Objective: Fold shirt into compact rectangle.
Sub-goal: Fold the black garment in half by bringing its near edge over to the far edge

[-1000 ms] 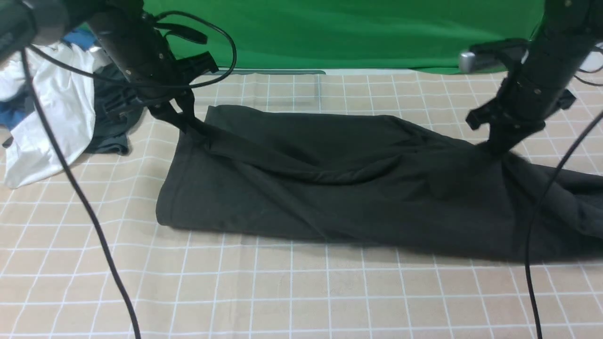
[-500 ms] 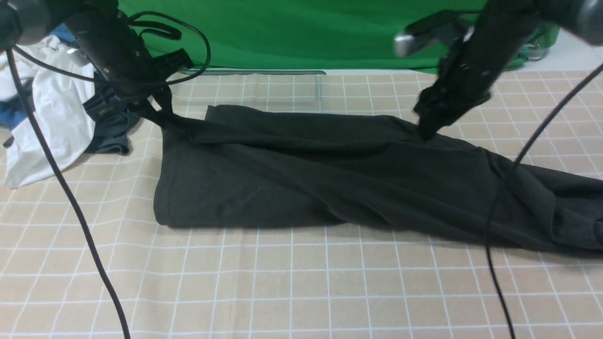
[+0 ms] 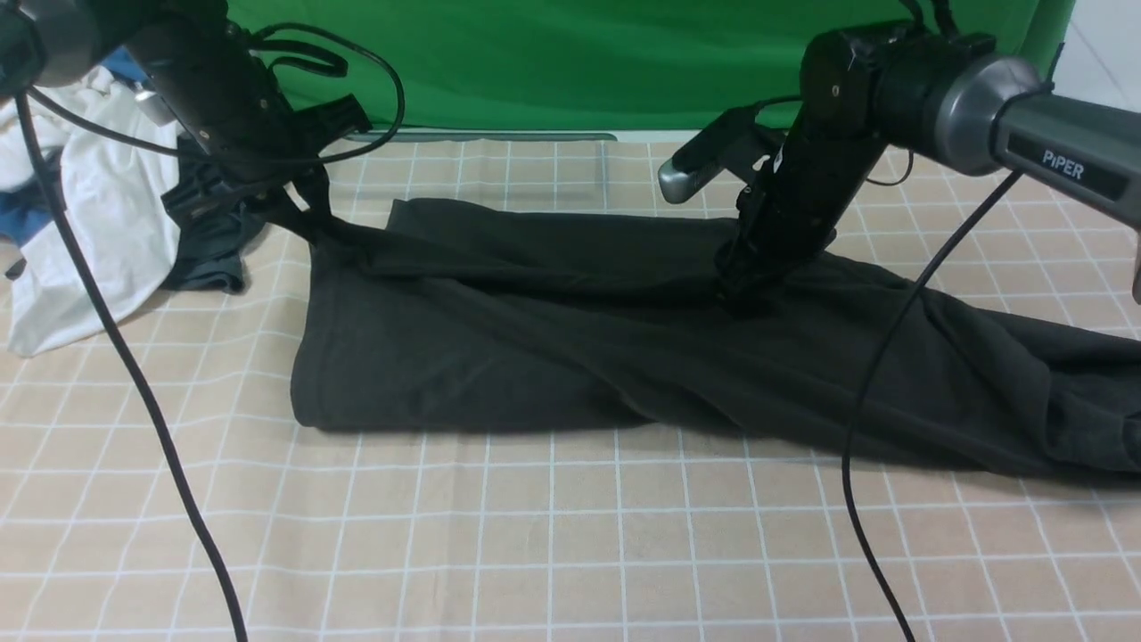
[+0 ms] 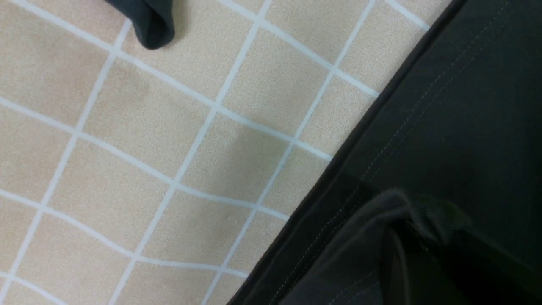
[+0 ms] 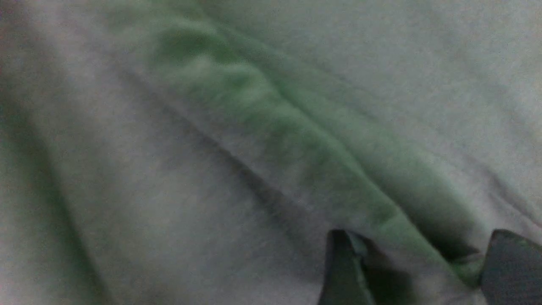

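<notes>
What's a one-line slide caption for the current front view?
Left pincer shut on a corner of the dark shirt; right pincer down at a ridge in its middle.

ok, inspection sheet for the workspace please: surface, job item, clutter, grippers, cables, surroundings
Surface: pale table cover with white grid lines, slightly wrinkled
Job item: black shirt, bunched in folds, not yet a compact rectangle
Clutter: white garment and dark garment, heaped on the left
Grippers: left gripper shut on the shirt; right gripper open at a fold
Cables: right arm's cable hangs across the shirt
Surroundings: green backdrop behind
</notes>
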Tool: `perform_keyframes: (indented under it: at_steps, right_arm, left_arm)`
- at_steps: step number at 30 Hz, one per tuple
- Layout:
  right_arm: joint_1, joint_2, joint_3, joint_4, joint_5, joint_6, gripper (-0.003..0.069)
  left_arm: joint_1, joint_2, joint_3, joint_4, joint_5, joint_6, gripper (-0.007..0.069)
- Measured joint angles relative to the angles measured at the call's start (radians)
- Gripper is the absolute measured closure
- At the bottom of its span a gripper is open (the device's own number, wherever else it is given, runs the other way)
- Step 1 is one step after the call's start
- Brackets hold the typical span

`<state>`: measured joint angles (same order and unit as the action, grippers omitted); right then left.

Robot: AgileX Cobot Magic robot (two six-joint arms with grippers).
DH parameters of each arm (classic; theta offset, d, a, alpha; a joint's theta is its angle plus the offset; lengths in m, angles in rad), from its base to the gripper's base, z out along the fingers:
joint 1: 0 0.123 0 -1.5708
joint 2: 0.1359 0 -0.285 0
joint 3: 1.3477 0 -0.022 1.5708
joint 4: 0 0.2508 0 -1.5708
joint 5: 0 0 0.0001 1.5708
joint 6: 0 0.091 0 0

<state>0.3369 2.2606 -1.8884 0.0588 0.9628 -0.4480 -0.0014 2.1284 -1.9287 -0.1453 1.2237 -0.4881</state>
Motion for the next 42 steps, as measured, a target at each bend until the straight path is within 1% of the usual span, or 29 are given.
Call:
perform_keyframes:
  at_steps: [2,4,6,7,9,14,16,18,22,25,26,30,36,38,39,42]
  right_arm:
    - [0.0,0.003,0.0,-0.001,-0.008,0.0,0.0304]
    - [0.0,0.003,0.0,-0.001,-0.016,-0.001,0.0414]
    - [0.0,0.003,0.0,-0.001,-0.024,-0.001,0.0544]
    - [0.0,0.003,0.0,-0.001,-0.024,-0.001,0.0584]
    - [0.0,0.003,-0.001,-0.003,-0.024,-0.001,0.0609]
    - [-0.002,0.004,-0.071,-0.059,-0.015,0.051,0.0614]
    - [-0.009,0.002,-0.113,-0.081,-0.019,0.061,0.0614]
    - [-0.016,0.001,-0.134,-0.083,-0.026,0.065,0.0614]
    - [-0.043,-0.002,-0.158,-0.086,-0.091,0.107,0.0614]
    - [-0.053,0.015,-0.159,-0.084,-0.129,0.12,0.0614]
    - [-0.053,0.016,-0.159,-0.084,-0.132,0.122,0.0614]
    - [-0.053,0.063,-0.159,-0.083,-0.204,0.131,0.0614]
    - [-0.053,0.104,-0.159,-0.083,-0.279,0.14,0.0614]
    - [-0.053,0.119,-0.159,-0.083,-0.319,0.148,0.0596]
    - [-0.053,0.123,-0.159,-0.083,-0.331,0.152,0.0575]
    - [-0.053,0.124,-0.159,-0.086,-0.38,0.163,0.046]
  left_arm:
    - [0.0,0.0,0.0,-0.004,0.0,0.0,0.0594]
    - [0.0,0.0,0.0,-0.009,0.0,0.0,0.0594]
    - [0.0,0.0,0.0,-0.016,0.0,0.0,0.0594]
    - [0.0,0.0,0.0,-0.017,0.0,0.0,0.0594]
    - [0.0,0.0,0.0,-0.021,0.0,0.0,0.0594]
    - [0.0,0.001,-0.029,-0.031,0.001,-0.014,0.0594]
    - [0.0,0.001,-0.046,-0.03,0.0,-0.052,0.0594]
    - [0.0,0.001,-0.049,-0.031,0.0,-0.064,0.0594]
    - [0.0,0.005,-0.05,-0.035,-0.021,-0.087,0.0594]
    - [-0.002,0.023,-0.05,-0.035,-0.093,-0.098,0.0594]
    - [-0.002,0.024,-0.05,-0.035,-0.093,-0.098,0.0594]
    - [-0.007,0.056,-0.05,-0.042,-0.199,-0.101,0.0594]
    - [-0.007,0.08,-0.05,-0.033,-0.245,-0.114,0.059]
    - [-0.007,0.086,-0.05,-0.022,-0.266,-0.116,0.0568]
    - [-0.007,0.09,-0.05,-0.019,-0.277,-0.116,0.0549]
    - [-0.007,0.097,-0.05,-0.015,-0.314,-0.098,0.0473]
